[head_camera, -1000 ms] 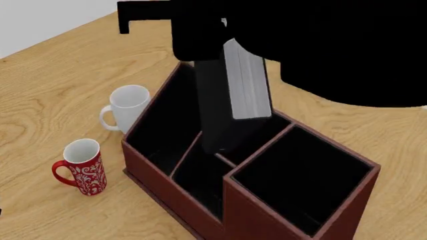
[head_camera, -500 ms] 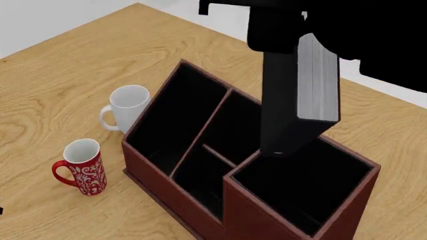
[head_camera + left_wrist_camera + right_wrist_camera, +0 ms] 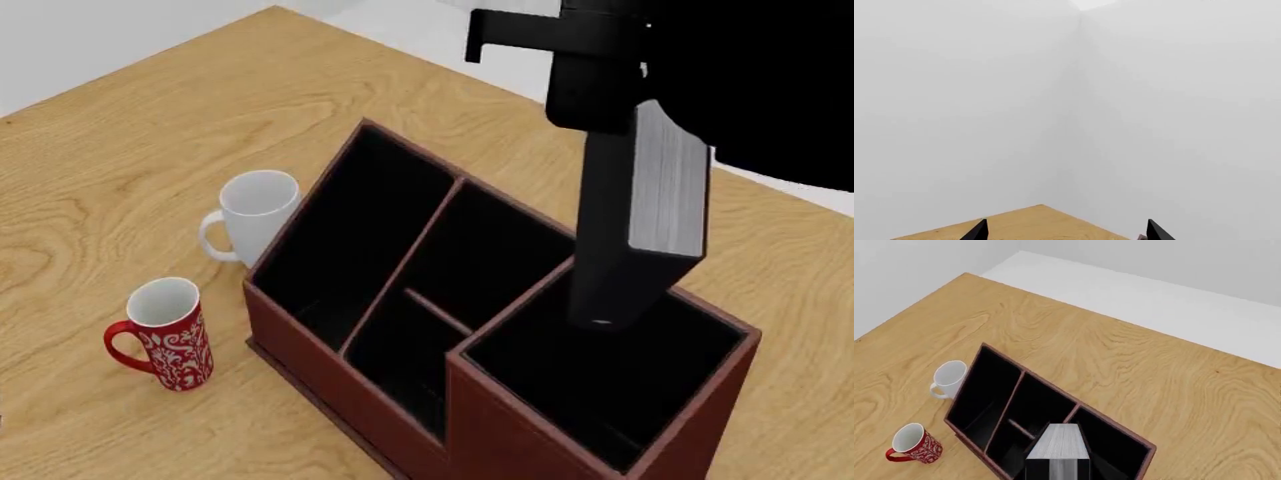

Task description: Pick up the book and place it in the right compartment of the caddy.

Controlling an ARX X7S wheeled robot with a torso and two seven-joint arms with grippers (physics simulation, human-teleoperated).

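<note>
Book, black with white page edges, hangs upright from the right gripper, clamped at its top end by the dark fingers, lower end hovering over the near-left part of the right compartment of the caddy. Seen from the right wrist camera, page edges point straight down away from the fingers, above the caddy's dividers. Beyond the book's lower end, the square black-lined compartment sits behind a taller reddish-brown front wall; the split middle sections and the long narrow section lie further off to the side away from the gripper. Past the caddy's far side, well apart from the fingers, stand a white mug and a red patterned mug on the wooden table, both upright and clear of the box. Left gripper points at a blank white wall, two black fingertips spread wide apart with nothing between them, a corner of table beneath.
</note>
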